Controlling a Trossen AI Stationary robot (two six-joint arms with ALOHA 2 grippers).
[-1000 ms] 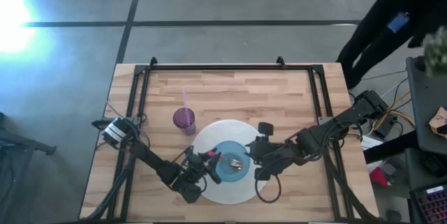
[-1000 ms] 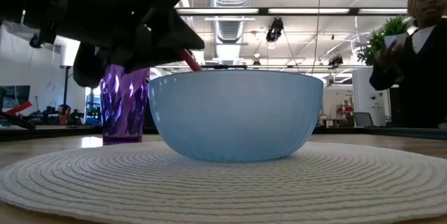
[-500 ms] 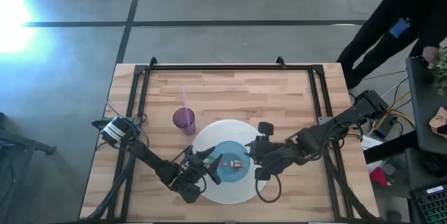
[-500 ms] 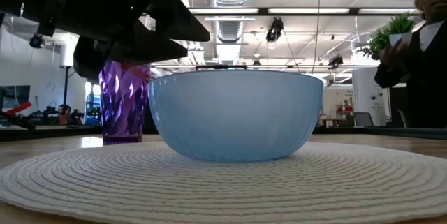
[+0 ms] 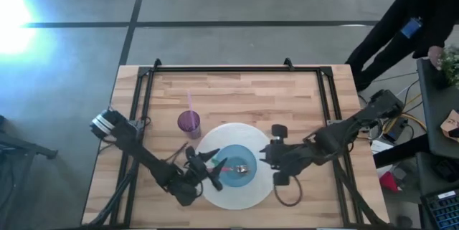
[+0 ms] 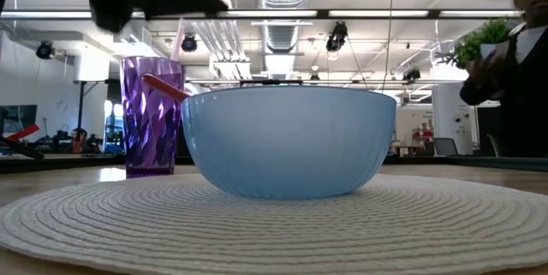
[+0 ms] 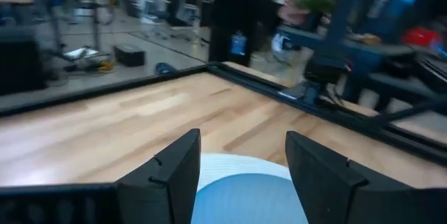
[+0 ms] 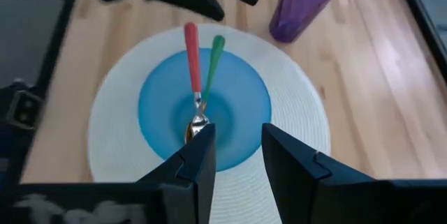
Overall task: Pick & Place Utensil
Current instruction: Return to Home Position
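A light blue bowl (image 5: pixel 237 167) (image 6: pixel 287 142) stands on a round white placemat (image 5: pixel 237 195). Two utensils lie in it: a red-handled one (image 8: pixel 191 56) and a green-handled one (image 8: pixel 214 60). Their metal ends meet at the bowl's bottom (image 8: pixel 198 123), and their handles lean on the bowl's left rim. In the low view the red handle (image 6: pixel 161 85) sticks out over that rim. My left gripper (image 5: pixel 209 170) (image 7: pixel 241 147) hangs open above and left of the bowl, touching nothing. My right gripper (image 5: pixel 267 160) (image 8: pixel 237 147) hovers open over the bowl's right side, nothing between its fingers.
A purple ribbed cup (image 5: pixel 188 122) (image 6: pixel 152 116) stands on the wood just beyond the mat's far left edge. A black metal frame (image 5: pixel 222 69) runs along the table's far and side edges. A person (image 5: pixel 416 15) stands off the table's far right corner.
My left gripper has opened and let go of the red-handled utensil, which now rests in the bowl with its handle on the left rim. The gripper has then risen.
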